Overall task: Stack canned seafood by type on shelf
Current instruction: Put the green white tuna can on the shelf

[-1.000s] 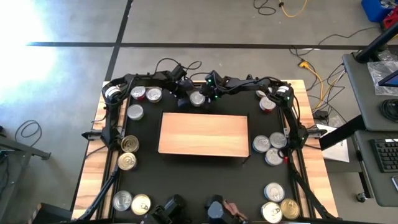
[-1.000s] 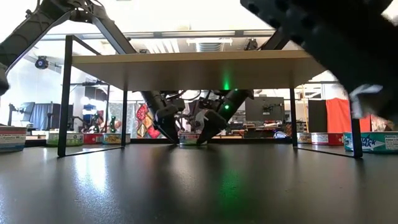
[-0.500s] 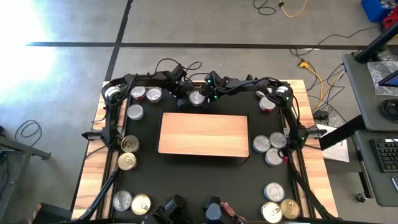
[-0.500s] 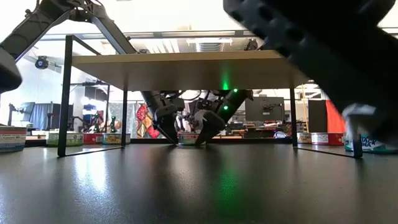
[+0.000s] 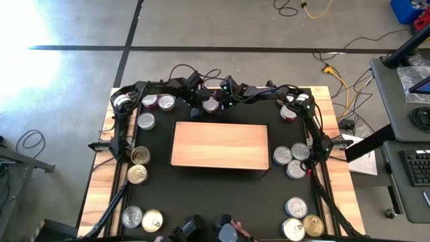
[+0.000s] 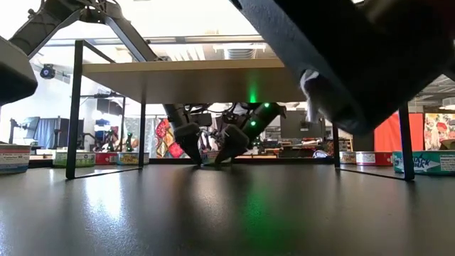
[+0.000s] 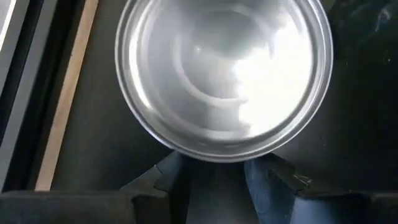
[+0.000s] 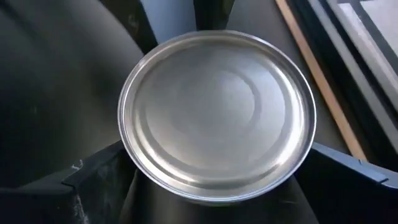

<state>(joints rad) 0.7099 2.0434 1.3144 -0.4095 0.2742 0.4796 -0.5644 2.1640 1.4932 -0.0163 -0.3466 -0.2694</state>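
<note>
Black matting covers the desk [image 5: 101, 181], and both arms crowd just behind the shelf [image 5: 220, 145]. Between them sits one silver tin [image 5: 210, 104], upright, its flat lid facing up, round with no long axis to line up. Right end effector [image 8: 214, 186] straddles it, fingers spread wide on either side, not yet squeezing. Left end effector [image 7: 214, 186] sits right against the same tin; whether it is clamping cannot be told. Best play, by the look of it: centre the tin, close evenly on its wall, lift level.
</note>
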